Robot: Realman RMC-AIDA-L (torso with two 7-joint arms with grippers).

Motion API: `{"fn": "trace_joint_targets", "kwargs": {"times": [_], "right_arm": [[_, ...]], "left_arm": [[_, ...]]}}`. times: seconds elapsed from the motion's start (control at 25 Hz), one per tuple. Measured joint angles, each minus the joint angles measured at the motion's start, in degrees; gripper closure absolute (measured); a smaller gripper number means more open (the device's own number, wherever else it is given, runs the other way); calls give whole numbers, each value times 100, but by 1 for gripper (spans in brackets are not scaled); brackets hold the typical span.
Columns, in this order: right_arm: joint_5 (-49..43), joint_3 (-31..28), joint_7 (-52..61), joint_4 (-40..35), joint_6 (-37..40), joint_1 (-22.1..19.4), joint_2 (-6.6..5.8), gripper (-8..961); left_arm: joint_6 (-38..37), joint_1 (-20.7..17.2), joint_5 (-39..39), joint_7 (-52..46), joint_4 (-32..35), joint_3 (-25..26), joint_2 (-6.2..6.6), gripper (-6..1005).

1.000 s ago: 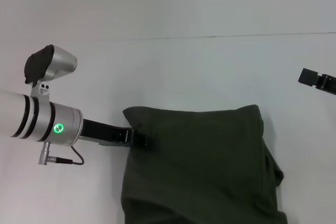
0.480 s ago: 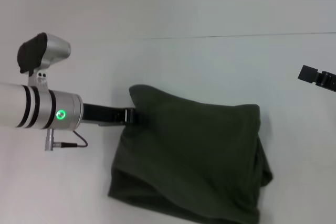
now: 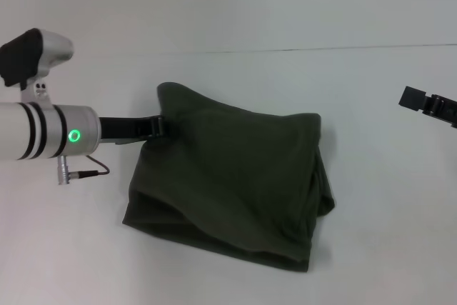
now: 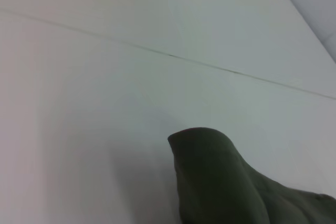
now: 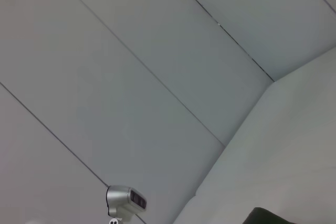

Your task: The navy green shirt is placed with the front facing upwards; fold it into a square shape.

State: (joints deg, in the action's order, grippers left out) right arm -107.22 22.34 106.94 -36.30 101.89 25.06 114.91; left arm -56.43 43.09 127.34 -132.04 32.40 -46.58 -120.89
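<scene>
Dragged leftward — one navy green shirt (image 3: 235, 183), left gripper (image 3: 163, 127) clamped.

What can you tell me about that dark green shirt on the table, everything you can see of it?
The navy green shirt is dark olive, soft-looking cloth, already folded into a thick, roughly four-sided bundle lying on the white table. No lettering, collar or sleeves show. Its far left corner is lifted into a peak, pinched by the left gripper, whose jaws are shut on the cloth. Loose layers bulge at its right edge. The right gripper hangs apart, off to the right.

Lab-like: bare white table (image 3: 285, 83)
</scene>
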Motion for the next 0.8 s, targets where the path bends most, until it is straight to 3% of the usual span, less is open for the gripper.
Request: {"fn": "trace_joint_targets", "kwargs": {"times": [0.24, 0.4, 0.8], "right_arm": [[0, 31, 23, 0, -5, 85, 7, 23], [-2, 38, 9, 4, -12, 139, 19, 23], [-36, 60, -24, 61, -96, 257, 29, 23]], "left_arm": [[-121, -316, -25, -159, 28, 32, 63, 925], [-486, -552, -25, -198, 44, 357, 100, 911], [-926, -818, -25, -155, 267, 607, 67, 876]]}}
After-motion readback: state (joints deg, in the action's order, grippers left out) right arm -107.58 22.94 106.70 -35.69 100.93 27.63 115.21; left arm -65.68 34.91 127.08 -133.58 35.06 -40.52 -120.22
